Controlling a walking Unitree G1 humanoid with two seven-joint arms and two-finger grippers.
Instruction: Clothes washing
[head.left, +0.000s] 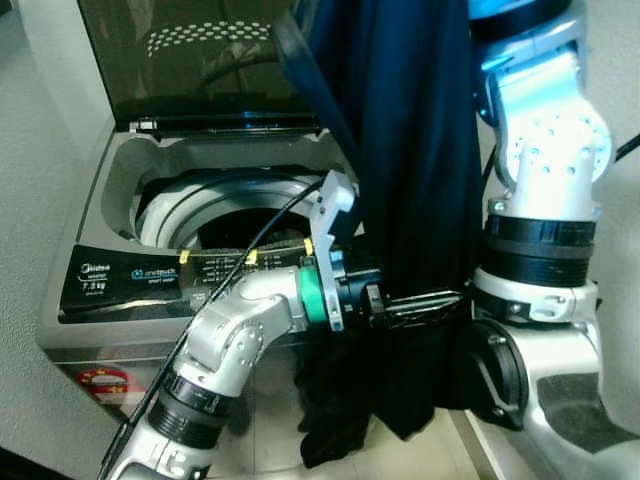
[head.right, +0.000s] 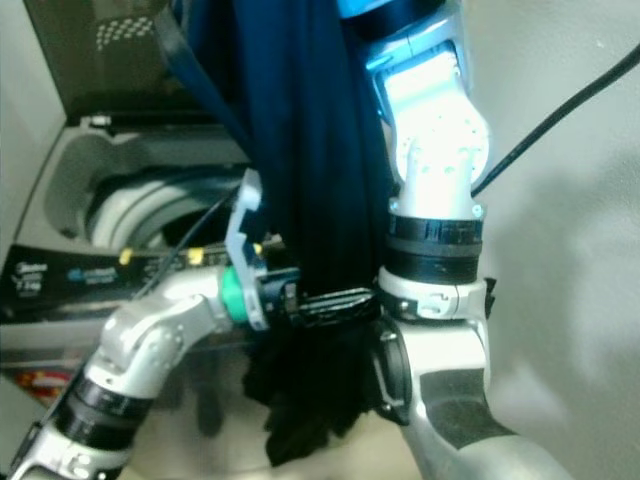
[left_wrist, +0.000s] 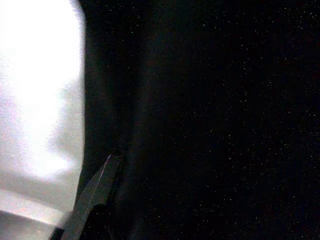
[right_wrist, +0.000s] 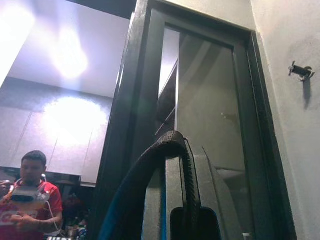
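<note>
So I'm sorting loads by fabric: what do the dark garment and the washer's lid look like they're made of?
The dark garment looks like soft, thin navy cloth with a matte finish: it hangs in long limp folds, bunched where the right gripper pinches it. The exact fibre can't be told. The washer lid seems to be tinted glass or clear plastic: smooth, glossy, see-through brown, with a white dot pattern.

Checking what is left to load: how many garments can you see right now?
1: a dark navy garment hanging in front of the open washing machine, pinched by the right gripper. Others may be hidden in the drum.
</note>
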